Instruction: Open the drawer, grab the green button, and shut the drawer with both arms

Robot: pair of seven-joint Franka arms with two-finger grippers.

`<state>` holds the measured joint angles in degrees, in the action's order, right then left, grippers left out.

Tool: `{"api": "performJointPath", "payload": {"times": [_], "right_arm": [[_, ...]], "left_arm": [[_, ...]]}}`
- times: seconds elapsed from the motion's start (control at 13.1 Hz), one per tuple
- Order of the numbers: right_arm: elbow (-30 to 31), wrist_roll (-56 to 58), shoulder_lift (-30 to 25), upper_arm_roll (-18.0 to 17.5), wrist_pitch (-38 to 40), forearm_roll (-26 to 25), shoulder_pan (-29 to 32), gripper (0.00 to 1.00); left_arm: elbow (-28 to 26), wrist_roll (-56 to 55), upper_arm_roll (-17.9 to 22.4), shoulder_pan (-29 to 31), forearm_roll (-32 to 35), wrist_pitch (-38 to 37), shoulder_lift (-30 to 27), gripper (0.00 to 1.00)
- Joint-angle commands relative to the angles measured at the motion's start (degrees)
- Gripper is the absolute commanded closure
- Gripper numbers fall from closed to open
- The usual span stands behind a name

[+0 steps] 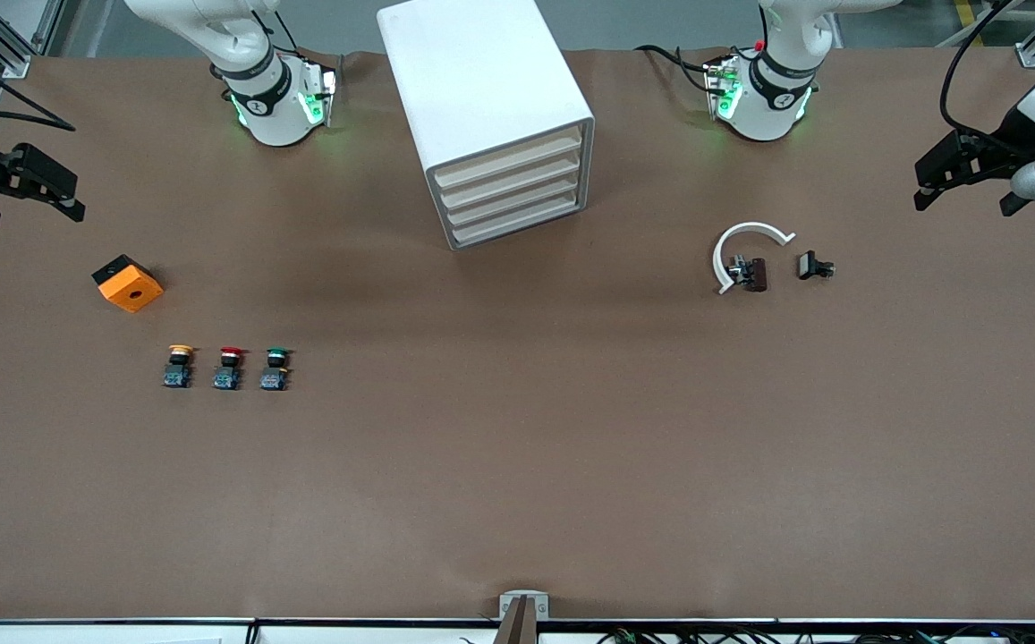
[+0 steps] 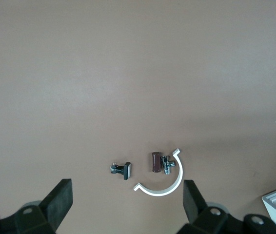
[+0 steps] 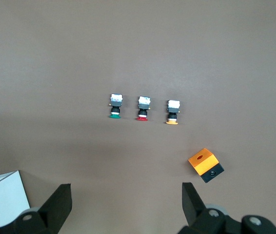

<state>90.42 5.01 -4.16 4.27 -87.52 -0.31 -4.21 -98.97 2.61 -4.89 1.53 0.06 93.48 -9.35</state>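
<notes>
Nothing started yet: all four drawers of the white drawer cabinet [image 1: 490, 116] look shut, flush fronts.

Left tool [image 1: 964, 174] hangs at the left arm's end of the worktop [image 1: 517, 483], fingers spread wide, nothing held. Its wrist view looks down on a white C-shaped clip [image 2: 162, 183], a small brown part [image 2: 156, 162] and a small black part [image 2: 122, 169].

Right tool [image 1: 21, 183] hangs at the right arm's end, also wide open and empty; its wrist view shows the button row between its fingers [image 3: 57, 204]. The right arm waits; the left arm moves slowly.

Green button [image 1: 275, 368] lies on its side on the worktop, not in a drawer, nearer the front camera than the cabinet, toward the right arm's end. It is last in a row with the red button [image 1: 228, 368] just beside it and the yellow button [image 1: 179, 367] after that. An orange box [image 1: 127, 283] lies near the row.

Handling guess: button is small, light, rigid plastic, not fragile. Round cap likely slick and could roll out of a pinch. Better grip looks like the black body or the blue base, on flat sides. Red neighbour is close, so finger clearance is tight; could bump it.
</notes>
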Motion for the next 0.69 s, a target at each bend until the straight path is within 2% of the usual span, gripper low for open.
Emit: {"api": "performJointPath", "payload": {"times": [0.0,0.61], "right_arm": [[-1.3,0.44,0.47,-0.05,0.77,-0.56,-0.09,0.0],[-1.3,0.44,0.47,-0.14,0.77,-0.48,-0.09,0.0]], "left_arm": [[0.62,0.38,0.23,0.14,-0.94,-2.42,-0.41,0.0],[0.7,-0.06,0.23,0.14,-0.94,-3.83,-0.32,0.0]]}}
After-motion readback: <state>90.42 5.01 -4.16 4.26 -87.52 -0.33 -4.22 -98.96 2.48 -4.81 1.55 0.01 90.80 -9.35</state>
